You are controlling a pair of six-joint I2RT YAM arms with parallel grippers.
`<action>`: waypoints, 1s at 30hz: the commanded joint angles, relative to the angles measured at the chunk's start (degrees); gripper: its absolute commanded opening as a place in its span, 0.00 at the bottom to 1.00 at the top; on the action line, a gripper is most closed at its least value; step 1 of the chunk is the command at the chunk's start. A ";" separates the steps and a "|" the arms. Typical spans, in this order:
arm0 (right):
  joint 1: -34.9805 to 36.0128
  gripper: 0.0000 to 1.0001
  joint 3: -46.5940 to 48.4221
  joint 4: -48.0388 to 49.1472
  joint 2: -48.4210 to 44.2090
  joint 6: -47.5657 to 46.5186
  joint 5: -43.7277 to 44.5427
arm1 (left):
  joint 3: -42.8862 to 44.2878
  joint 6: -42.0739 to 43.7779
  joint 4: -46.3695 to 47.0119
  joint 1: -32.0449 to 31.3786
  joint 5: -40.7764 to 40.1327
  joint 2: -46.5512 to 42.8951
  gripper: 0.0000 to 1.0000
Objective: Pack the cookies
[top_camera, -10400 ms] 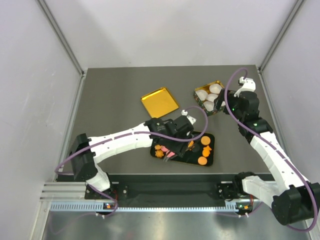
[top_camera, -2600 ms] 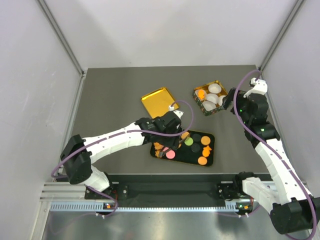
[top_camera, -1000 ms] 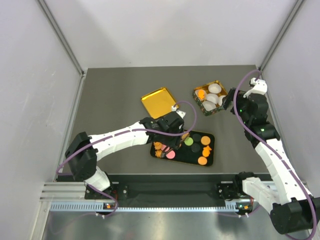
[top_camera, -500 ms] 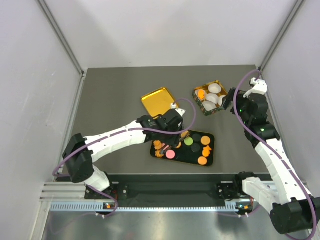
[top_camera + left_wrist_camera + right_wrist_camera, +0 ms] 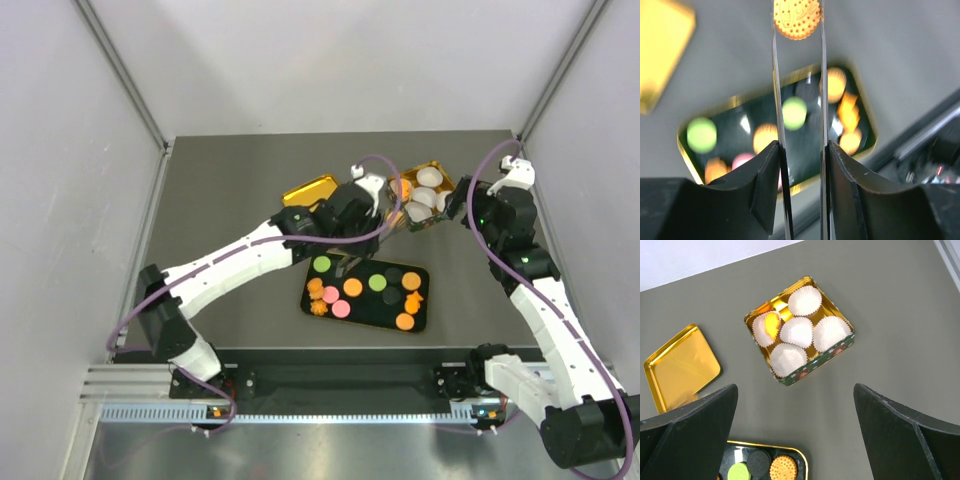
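Left fingers (image 5: 850,195) pinch a dotted orange cookie (image 5: 797,19) by its rim near the tips, face toward the wrist camera. It is held off the counter (image 5: 230,180); under it only bare grey shows. Further back in that view the black tray (image 5: 805,90) is blurred, with the loose cookies (image 5: 352,287) on it: orange, green and pink rounds plus orange flower shapes.

From above the left arm reaches up past the tray, with its wrist between the gold lid (image 5: 682,365) and the square tin (image 5: 810,367), close to the tin's left side.

The tin holds five white paper cups (image 5: 799,331). One, at the left, has a packed cookie (image 5: 771,325) in it; the other four look empty.

Right fingers (image 5: 900,430) are spread wide with nothing in them, hanging above the tin and off to its right.

Step in hand, as I judge it: drop this cookie into a free cup. To do it well, centre over one empty cup rather than the filled one, and come down until the cookie sits inside the crinkled wall. Open only a little, so the thin blades don't snag or flatten the paper. Lift straight up. Risk: a release from too high lets it bounce off a cup rim.
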 commanded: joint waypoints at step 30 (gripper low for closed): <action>-0.73 1.00 1.02 1.38 -1.32 -0.60 1.30 | 29.32 7.06 10.99 7.84 6.33 34.13 0.41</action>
